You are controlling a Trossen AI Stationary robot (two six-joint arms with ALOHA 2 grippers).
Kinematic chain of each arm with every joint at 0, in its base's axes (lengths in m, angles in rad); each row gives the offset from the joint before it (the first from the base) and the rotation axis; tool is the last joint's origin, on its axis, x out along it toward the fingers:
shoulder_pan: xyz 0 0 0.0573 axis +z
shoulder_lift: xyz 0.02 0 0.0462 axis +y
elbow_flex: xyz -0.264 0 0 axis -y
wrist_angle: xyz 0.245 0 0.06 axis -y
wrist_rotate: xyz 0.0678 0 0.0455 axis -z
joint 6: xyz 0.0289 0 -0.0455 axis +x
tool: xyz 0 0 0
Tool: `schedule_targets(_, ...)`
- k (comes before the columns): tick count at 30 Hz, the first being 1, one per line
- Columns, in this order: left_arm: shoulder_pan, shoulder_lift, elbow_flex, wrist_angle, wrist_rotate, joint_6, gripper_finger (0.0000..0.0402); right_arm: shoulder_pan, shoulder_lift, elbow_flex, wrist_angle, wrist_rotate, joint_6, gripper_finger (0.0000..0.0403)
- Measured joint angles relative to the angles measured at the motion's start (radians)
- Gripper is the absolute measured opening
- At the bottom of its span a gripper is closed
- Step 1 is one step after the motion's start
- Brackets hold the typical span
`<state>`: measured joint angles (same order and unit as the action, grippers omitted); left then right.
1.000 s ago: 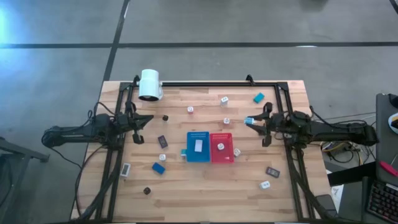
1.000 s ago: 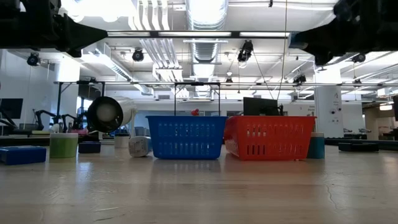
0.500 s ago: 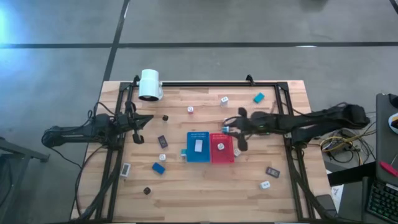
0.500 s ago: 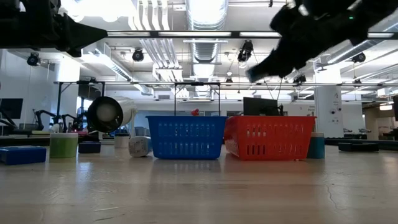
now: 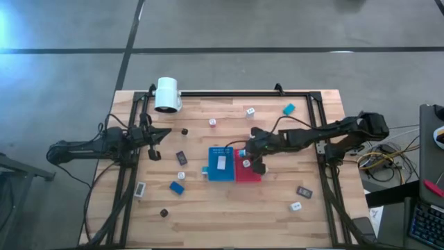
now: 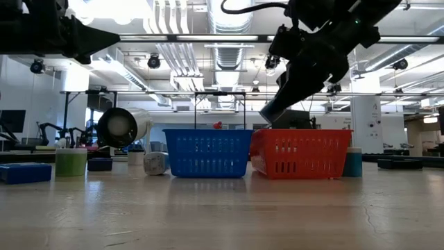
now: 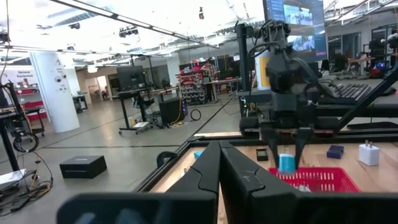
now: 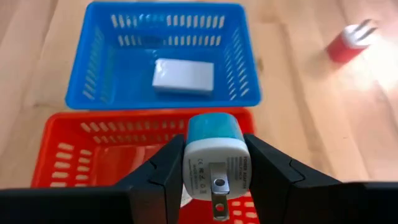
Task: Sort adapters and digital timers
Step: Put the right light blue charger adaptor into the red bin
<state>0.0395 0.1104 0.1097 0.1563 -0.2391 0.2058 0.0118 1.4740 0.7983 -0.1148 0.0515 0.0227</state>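
Blue-and-white adapter (image 8: 212, 157) prongs-out above the red basket (image 8: 74, 143); white timer (image 8: 183, 76) flat in the blue basket (image 8: 99, 56).

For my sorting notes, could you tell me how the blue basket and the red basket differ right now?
The blue basket holds one flat white timer; the red basket has the right end effector above it, gripping a blue-and-white adapter. The blue basket has nothing over it. Both are slotted plastic, similar in size, side by side.

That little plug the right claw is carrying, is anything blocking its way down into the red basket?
Nothing visible does. The right gripper holds the blue-and-white adapter above the open red basket; the right wrist view shows the basket's open top past it. The blue basket beside it holds one white timer.
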Motion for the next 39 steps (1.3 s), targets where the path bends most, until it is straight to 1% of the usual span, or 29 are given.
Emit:
schedule_targets(4,0.000,0.005,0.000,0.000,0.000,0.000,0.0005,0.022,0.024,0.037,-0.073,0.001,0.009,0.0130)
schedule_targets(7,0.000,0.005,0.000,0.000,0.000,0.000,0.0006,0.028,0.056,0.060,-0.094,0.001,0.025,0.0130)
schedule_targets(12,0.001,0.006,0.000,0.000,0.000,0.000,0.0013,0.027,0.128,0.108,-0.131,0.010,0.024,0.0130)
schedule_targets(21,0.000,0.008,0.000,0.000,-0.001,0.000,0.0006,0.027,0.256,0.220,-0.243,0.030,0.019,0.0130)
schedule_targets(29,0.000,0.008,0.000,0.001,-0.001,-0.005,0.0013,0.027,0.321,0.264,-0.298,0.027,0.020,0.0130)
schedule_targets(33,0.000,0.008,0.000,0.001,-0.002,-0.008,0.0011,0.027,0.330,0.266,-0.296,0.026,0.007,0.0142)
schedule_targets(39,0.000,0.008,0.000,0.001,-0.004,-0.008,0.0007,0.026,0.313,0.272,-0.290,0.028,0.004,0.0177)
